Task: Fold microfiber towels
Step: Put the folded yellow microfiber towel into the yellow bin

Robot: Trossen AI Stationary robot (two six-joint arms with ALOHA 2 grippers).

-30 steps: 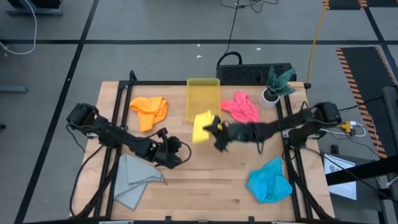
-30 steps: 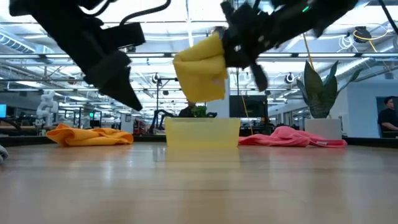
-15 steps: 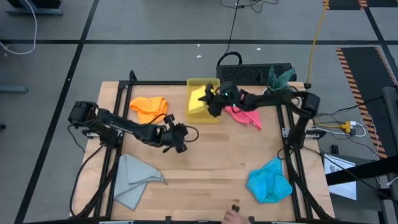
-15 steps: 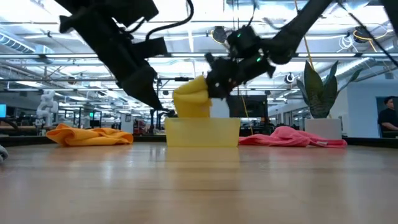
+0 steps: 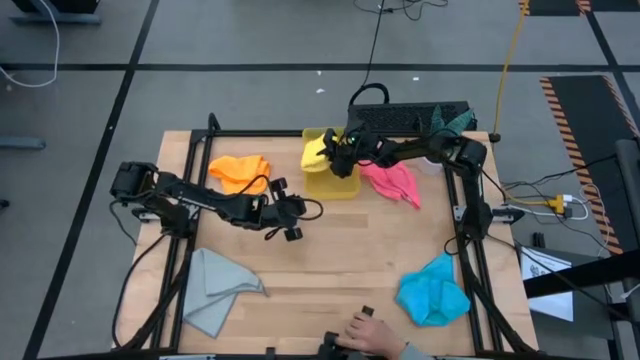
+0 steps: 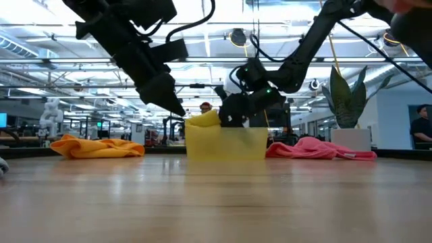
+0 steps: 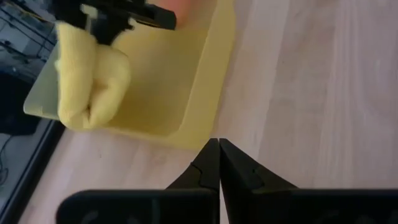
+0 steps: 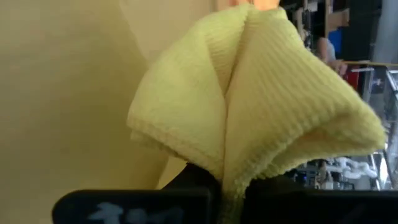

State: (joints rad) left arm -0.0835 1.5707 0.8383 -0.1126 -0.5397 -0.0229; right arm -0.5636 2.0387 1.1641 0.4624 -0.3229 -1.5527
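My right gripper (image 5: 340, 152) is shut on the folded yellow towel (image 5: 317, 150) and holds it over the far end of the translucent yellow bin (image 5: 338, 183). In the low view the yellow towel (image 6: 202, 119) shows just above the bin's wall (image 6: 226, 144). My left gripper (image 5: 291, 217) is shut and holds nothing; it hovers above the table's middle left. Lying crumpled on the table are the orange towel (image 5: 241, 171), pink towel (image 5: 391, 181), blue towel (image 5: 432, 292) and grey towel (image 5: 214, 285). My right gripper pinches the folded yellow towel between its two fingers at a bunched edge (image 8: 231, 176), several layers together. The fingers come from the table's right, slanting down. The towel bulges out beyond the fingertips over the bin's far end; whether it rests on the bin I cannot tell.
A potted plant (image 5: 447, 128) stands at the far right corner. A black frame rail (image 5: 300, 133) runs along the table's far edge. A person's hand (image 5: 367, 336) reaches in at the near edge. Bare wood lies in the table's middle (image 5: 330, 260).
My right gripper has carried the yellow towel from above the table's middle toward the far edge and down, to the bin's far end. My left gripper has moved toward the right and far edge and has rolled. A person's hand has come in at the near edge.
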